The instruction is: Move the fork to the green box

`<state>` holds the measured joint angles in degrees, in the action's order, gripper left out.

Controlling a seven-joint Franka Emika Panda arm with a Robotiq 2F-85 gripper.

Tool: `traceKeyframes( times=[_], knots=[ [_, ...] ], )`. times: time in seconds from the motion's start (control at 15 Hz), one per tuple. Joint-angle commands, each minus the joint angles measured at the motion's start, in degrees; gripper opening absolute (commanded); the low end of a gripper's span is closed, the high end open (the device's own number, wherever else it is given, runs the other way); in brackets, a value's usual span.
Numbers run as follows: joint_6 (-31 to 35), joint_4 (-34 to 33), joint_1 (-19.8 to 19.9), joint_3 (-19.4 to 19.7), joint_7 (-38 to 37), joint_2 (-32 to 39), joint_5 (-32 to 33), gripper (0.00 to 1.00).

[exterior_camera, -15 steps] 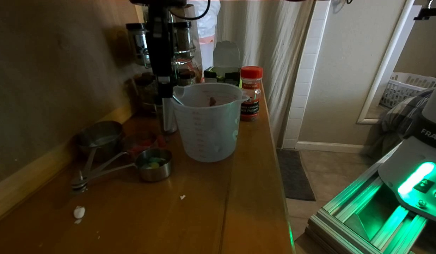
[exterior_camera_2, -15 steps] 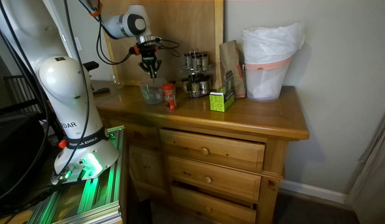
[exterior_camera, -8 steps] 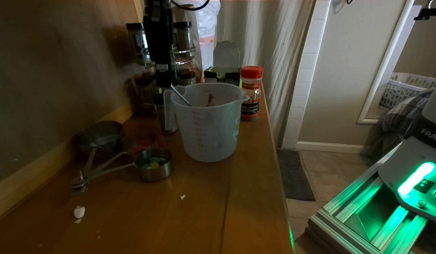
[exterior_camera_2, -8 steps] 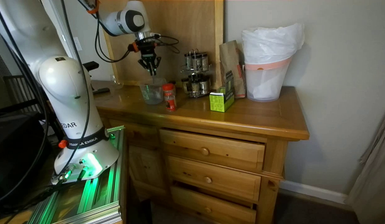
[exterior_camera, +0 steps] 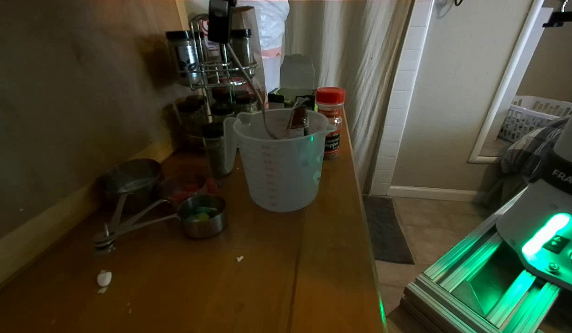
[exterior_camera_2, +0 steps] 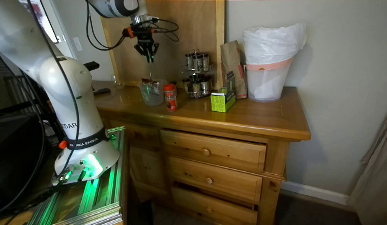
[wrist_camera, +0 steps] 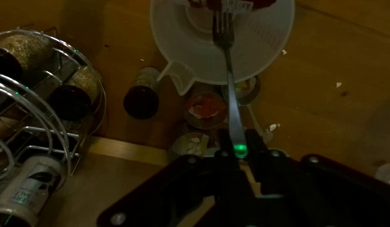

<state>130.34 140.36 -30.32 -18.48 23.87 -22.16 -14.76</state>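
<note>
The silver fork [exterior_camera: 249,81] hangs steeply, tines down, with its tines at the mouth of the translucent measuring cup [exterior_camera: 281,171]. My gripper [exterior_camera_2: 150,60] is shut on the end of the fork's handle, well above the cup. In the wrist view the fork [wrist_camera: 231,78] runs from between the fingers [wrist_camera: 239,138] to the tines over the cup [wrist_camera: 195,53]. The tines overlap a dark red packet [wrist_camera: 239,4]; I cannot tell if they touch it. The green box [exterior_camera_2: 219,102] stands open on the dresser, right of the cup; in an exterior view the cup partly hides it [exterior_camera: 292,95].
A red-capped pepper bottle [exterior_camera_2: 170,98] stands beside the cup. A wire spice rack [exterior_camera_2: 197,73] stands behind, between cup and green box. A paper bag [exterior_camera_2: 233,67] and white bin [exterior_camera_2: 264,78] stand behind the box. Metal measuring cups [exterior_camera: 205,219] lie near the wall.
My gripper has risen, drawing most of the fork above the cup's rim. The measuring cup has shifted slightly to the right in an exterior view. The red packet now sticks up above the rim.
</note>
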Motion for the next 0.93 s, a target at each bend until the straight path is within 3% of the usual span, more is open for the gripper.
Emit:
traceKeyframes(
  times=[0.0, 0.33, 0.73, 0.87],
  knots=[
    [1.8, 3.5, -2.6, 3.2, 2.8, -6.3, -5.5, 0.04],
    [4.4, 6.2, -4.7, 5.1, 1.2, -11.8, -7.0, 0.04],
    [4.0, 11.7, -1.4, 1.8, -11.3, -23.6, -1.1, 0.04],
    [3.4, 12.7, -3.2, 2.4, -10.4, -25.9, -0.2, 0.04]
  ],
)
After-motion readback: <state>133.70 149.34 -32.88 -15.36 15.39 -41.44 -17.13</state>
